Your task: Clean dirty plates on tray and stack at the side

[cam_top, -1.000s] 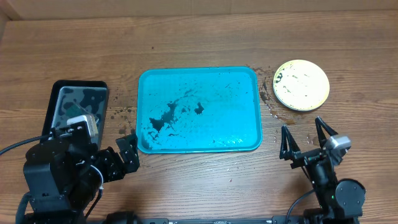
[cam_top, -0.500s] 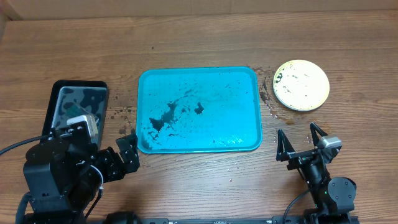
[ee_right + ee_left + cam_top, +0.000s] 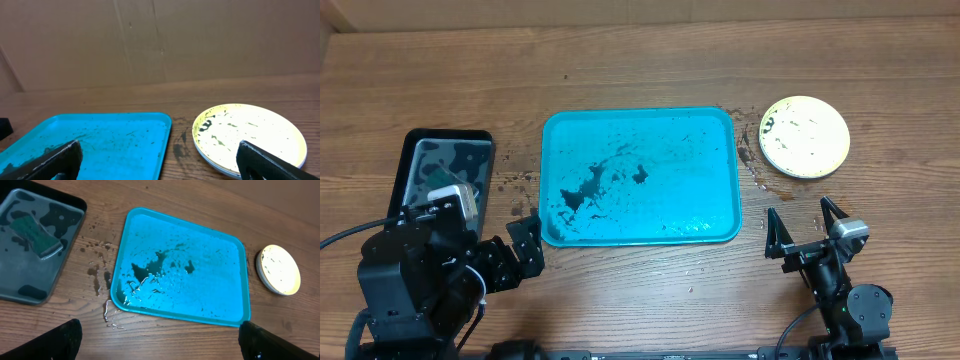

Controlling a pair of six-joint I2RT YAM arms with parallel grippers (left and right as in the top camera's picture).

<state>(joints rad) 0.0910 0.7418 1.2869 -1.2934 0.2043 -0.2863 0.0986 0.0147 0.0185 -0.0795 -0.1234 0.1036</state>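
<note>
The left tool (image 3: 527, 243) and right tool (image 3: 798, 215) both hang empty, jaws wide apart, over the bench's near edge, and with the plates (image 3: 805, 137) stacked just right of the wet tray (image 3: 690, 190), the speckled top one probably wants a flat, gentle wipe.

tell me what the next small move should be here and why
Probably none: leave the left gripper and right gripper parked open. The tray holds only dirty water, and the plates sit stacked to its right. The top one's dark specks might justify a re-wipe.
</note>
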